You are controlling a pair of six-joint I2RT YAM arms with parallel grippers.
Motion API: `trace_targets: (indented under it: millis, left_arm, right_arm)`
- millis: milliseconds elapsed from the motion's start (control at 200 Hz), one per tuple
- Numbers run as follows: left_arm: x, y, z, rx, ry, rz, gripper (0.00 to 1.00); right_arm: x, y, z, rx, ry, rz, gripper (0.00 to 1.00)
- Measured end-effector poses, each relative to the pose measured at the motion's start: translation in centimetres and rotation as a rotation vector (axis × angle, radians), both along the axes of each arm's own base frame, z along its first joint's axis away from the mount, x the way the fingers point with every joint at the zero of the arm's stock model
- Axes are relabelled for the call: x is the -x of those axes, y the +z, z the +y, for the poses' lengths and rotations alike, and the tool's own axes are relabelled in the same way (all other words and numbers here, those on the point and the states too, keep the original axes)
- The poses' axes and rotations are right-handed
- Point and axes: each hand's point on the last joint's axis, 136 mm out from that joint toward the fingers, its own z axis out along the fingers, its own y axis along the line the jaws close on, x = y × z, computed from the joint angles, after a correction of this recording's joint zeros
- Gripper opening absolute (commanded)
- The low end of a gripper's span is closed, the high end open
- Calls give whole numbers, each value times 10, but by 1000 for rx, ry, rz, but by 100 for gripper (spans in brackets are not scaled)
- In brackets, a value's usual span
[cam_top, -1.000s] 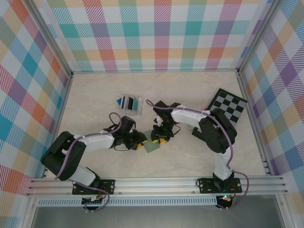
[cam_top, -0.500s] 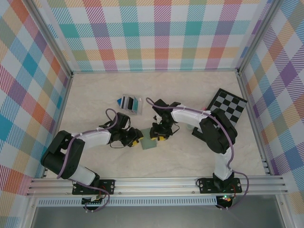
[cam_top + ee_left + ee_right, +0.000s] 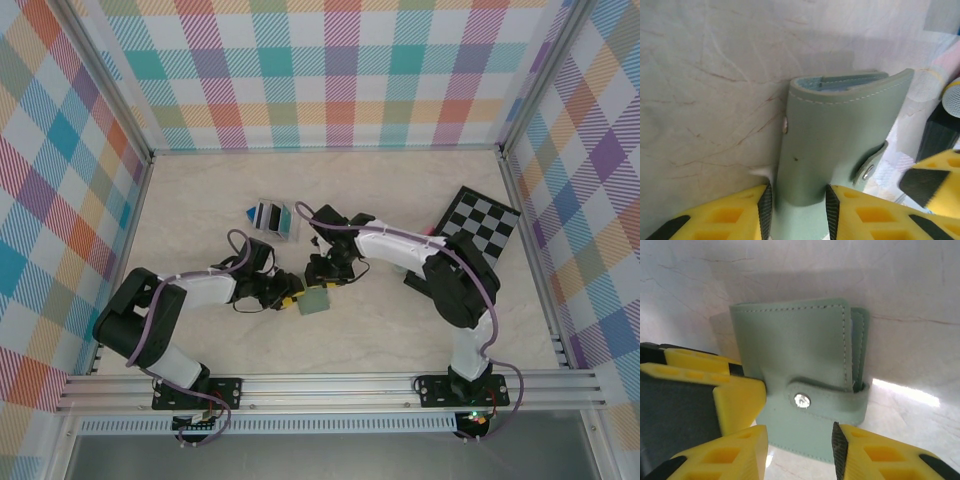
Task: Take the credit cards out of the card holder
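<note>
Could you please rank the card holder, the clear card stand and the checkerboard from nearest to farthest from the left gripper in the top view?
From the left gripper:
1. card holder, right at its fingertips, table centre.
2. clear card stand, farther back, toward the rear wall.
3. checkerboard, far over on the right side.

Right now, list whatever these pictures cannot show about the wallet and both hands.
- Any cards inside the grey-green stitched leather card holder: right wrist view, strap snapped, cover hides them.
- Its lower end: left wrist view, cut off by the bottom edge at the left hand.
- Whether the right hand touches it: right wrist view, depth unclear.
- Top view: holder too small.
</note>
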Motion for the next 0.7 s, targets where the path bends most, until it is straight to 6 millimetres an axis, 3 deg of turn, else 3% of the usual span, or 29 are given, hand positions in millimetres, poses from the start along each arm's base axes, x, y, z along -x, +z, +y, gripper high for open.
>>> trace_targets:
  millis: [160, 490, 700]
  left_arm:
    - [0, 0, -2, 20, -1, 10, 34]
    - [-1, 2, -5, 83, -5, -31, 31]
    - [-2, 2, -5, 96, -10, -64, 17]
  right_arm:
    - [0, -18, 1, 25, -1, 26, 36]
    - [-2, -21, 1, -23, -34, 71, 37]
    - [-4, -20, 2, -60, -48, 98, 42]
